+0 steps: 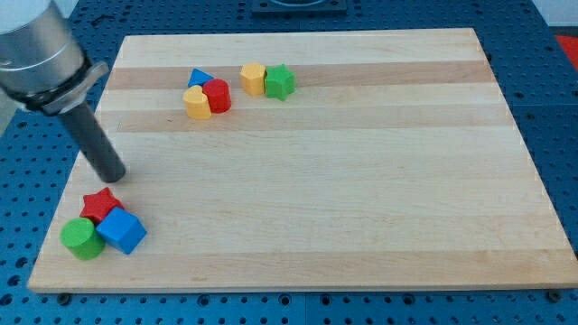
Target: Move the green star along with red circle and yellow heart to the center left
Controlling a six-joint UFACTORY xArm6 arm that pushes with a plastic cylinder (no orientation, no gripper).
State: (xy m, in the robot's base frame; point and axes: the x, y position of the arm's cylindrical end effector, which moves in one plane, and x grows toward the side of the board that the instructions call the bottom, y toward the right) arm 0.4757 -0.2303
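The green star (280, 82) lies near the view's top, touching a yellow hexagon (254, 79) on its left. The red circle (217, 96) and the yellow heart (197, 103) touch each other a little left of them, with a blue triangle (200, 78) just above. My tip (115, 175) rests on the board at the view's left, well left of and below that group, and just above the red star (100, 205).
A red star, a green circle (82, 239) and a blue cube (122, 231) cluster at the view's bottom left corner. The wooden board (361, 199) lies on a blue perforated table.
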